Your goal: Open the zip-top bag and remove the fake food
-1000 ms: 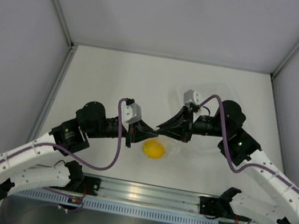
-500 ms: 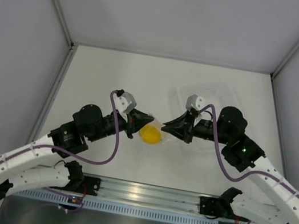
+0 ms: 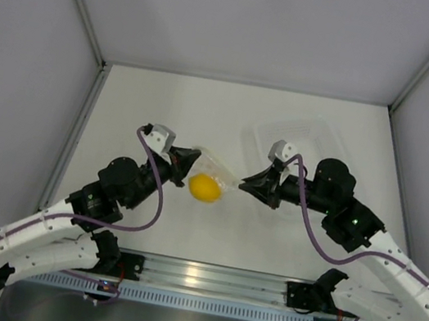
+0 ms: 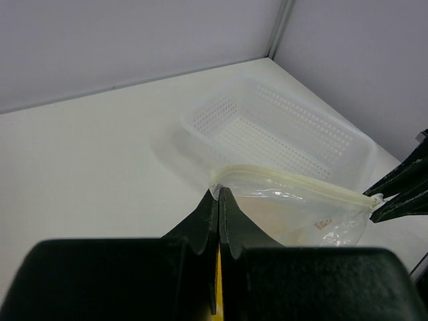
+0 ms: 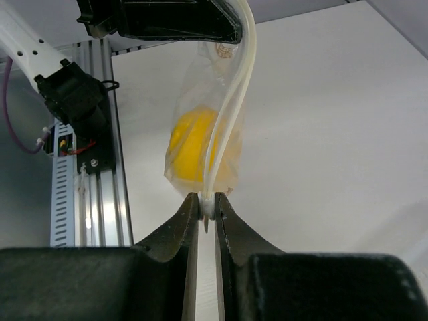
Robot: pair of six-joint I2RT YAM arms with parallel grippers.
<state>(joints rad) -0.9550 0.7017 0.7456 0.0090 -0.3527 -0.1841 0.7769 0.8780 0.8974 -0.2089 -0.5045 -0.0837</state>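
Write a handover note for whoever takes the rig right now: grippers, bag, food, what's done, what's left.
Left gripper: shut on one end of the zip-top bag, at its zip edge.
Right gripper: shut on the opposite end of that edge.
The bag is stretched between the two grippers and appears lifted off the table. The fake food hangs inside it. The tray sits behind the right gripper.
Done: bag gripped at both ends.
Left: the zip looks closed, so open it and take the food out.
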